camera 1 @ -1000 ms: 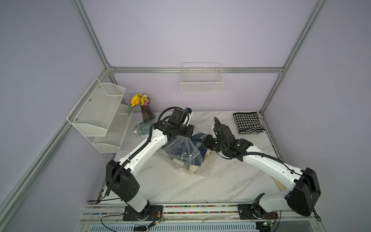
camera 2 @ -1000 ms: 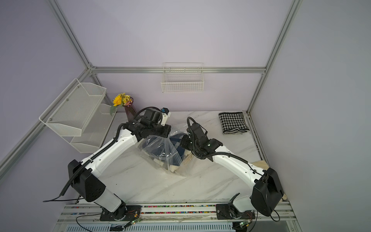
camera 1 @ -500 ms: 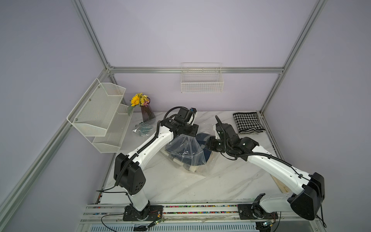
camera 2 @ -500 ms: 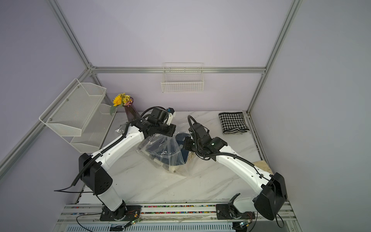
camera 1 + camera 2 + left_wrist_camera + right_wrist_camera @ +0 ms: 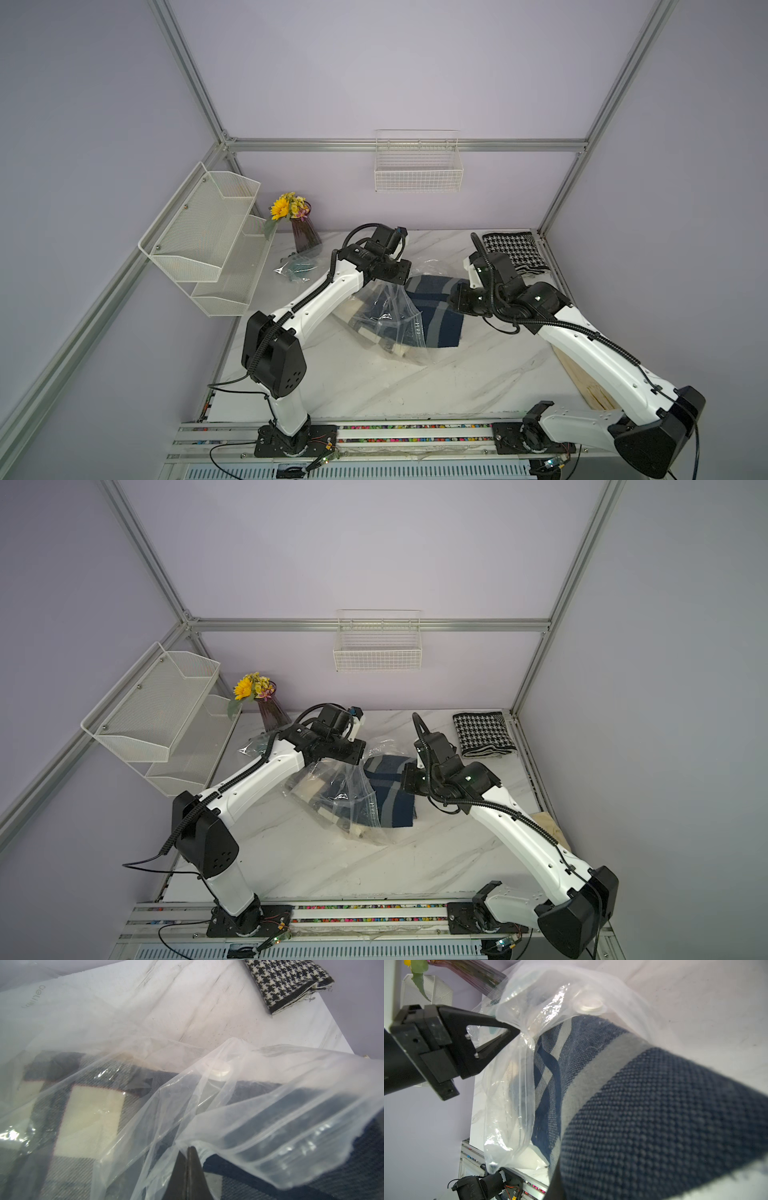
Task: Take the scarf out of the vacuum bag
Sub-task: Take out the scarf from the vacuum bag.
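Note:
The vacuum bag (image 5: 384,322) lies crumpled in the middle of the marble table, seen in both top views, with its round white valve cap (image 5: 220,1069) up. My left gripper (image 5: 188,1148) is shut on the bag's ribbed mouth edge and lifts it. The scarf (image 5: 436,309), navy with grey stripes and cream blocks, sticks out of the bag's mouth to the right. My right gripper (image 5: 456,300) is shut on the scarf's free end. In the right wrist view the scarf (image 5: 654,1115) covers the jaws; only one dark finger (image 5: 554,1187) shows.
A folded houndstooth cloth (image 5: 513,251) lies at the back right corner. A vase of flowers (image 5: 305,235) and a small plastic packet (image 5: 297,268) stand at the back left, by a white mesh shelf (image 5: 208,232). A wooden board (image 5: 582,374) lies at the right edge.
My right gripper has drawn the scarf to the right, and more of it shows outside the bag. My left gripper has shifted slightly right and back, still holding the bag's edge.

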Robot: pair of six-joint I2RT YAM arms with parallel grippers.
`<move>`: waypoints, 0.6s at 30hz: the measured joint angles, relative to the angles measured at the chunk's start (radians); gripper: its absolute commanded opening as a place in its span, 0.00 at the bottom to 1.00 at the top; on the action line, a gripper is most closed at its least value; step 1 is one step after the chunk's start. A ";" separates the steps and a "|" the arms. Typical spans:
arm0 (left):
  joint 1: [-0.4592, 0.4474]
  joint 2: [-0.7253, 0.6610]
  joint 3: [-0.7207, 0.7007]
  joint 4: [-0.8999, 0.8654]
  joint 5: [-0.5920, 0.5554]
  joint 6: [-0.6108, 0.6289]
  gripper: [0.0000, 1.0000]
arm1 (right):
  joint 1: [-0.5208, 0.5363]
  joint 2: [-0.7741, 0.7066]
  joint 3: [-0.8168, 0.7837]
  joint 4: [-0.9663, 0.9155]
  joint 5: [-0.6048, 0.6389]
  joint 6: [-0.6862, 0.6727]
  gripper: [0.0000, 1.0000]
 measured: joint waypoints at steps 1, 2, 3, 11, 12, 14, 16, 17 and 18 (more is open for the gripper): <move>0.000 0.000 0.000 0.000 -0.006 0.000 0.00 | -0.017 -0.016 -0.002 -0.018 0.000 -0.004 0.00; 0.000 0.001 0.000 0.000 -0.011 0.000 0.00 | -0.031 -0.027 -0.003 -0.034 0.000 -0.007 0.00; 0.000 0.001 0.000 0.000 -0.017 0.000 0.00 | -0.045 -0.041 -0.006 -0.051 0.002 -0.010 0.00; 0.011 0.001 -0.011 0.001 -0.046 0.000 0.00 | -0.102 -0.084 -0.024 -0.179 0.040 -0.013 0.00; 0.016 0.001 -0.013 0.001 -0.046 0.000 0.00 | -0.112 -0.087 -0.030 -0.188 0.048 -0.011 0.00; 0.028 0.002 -0.016 0.000 -0.045 0.000 0.00 | -0.141 -0.098 -0.047 -0.203 0.054 -0.008 0.00; 0.043 0.002 -0.018 0.001 -0.045 -0.001 0.00 | -0.189 -0.108 -0.072 -0.209 0.055 -0.004 0.00; 0.050 0.002 -0.018 0.001 -0.045 -0.001 0.00 | -0.211 -0.110 -0.083 -0.211 0.055 -0.002 0.00; 0.057 0.002 -0.018 0.001 -0.044 -0.001 0.00 | -0.235 -0.111 -0.093 -0.215 0.055 0.002 0.00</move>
